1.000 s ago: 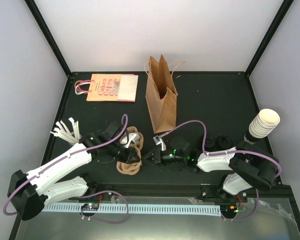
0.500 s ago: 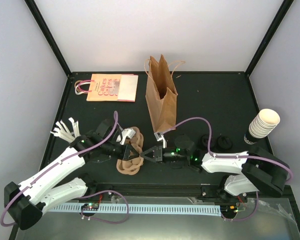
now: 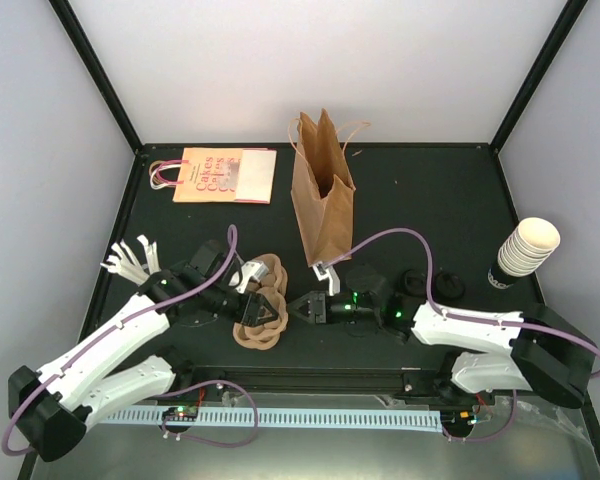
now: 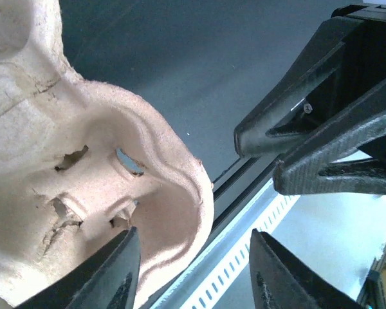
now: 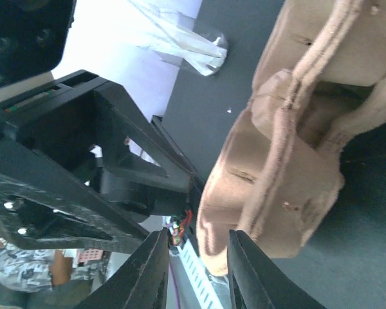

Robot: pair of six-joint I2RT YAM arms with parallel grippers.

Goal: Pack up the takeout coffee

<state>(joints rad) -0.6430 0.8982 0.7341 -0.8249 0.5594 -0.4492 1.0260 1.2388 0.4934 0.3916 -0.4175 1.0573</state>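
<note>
We cannot tell where the lidded cream paper coffee cup is. Brown moulded pulp cup trays (image 3: 258, 335) lie front and centre. The left gripper (image 4: 193, 235) is spread at their edge, and the right gripper (image 5: 198, 233) is narrowly parted close by. A brown paper bag (image 3: 323, 205) stands upright behind.

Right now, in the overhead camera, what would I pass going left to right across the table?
white bundle → stacked pulp cup trays → upright brown paper bag → small black round pieces → tilted stack of cream cups. The flat printed bag is left out, since it overlaps the trays.
</note>
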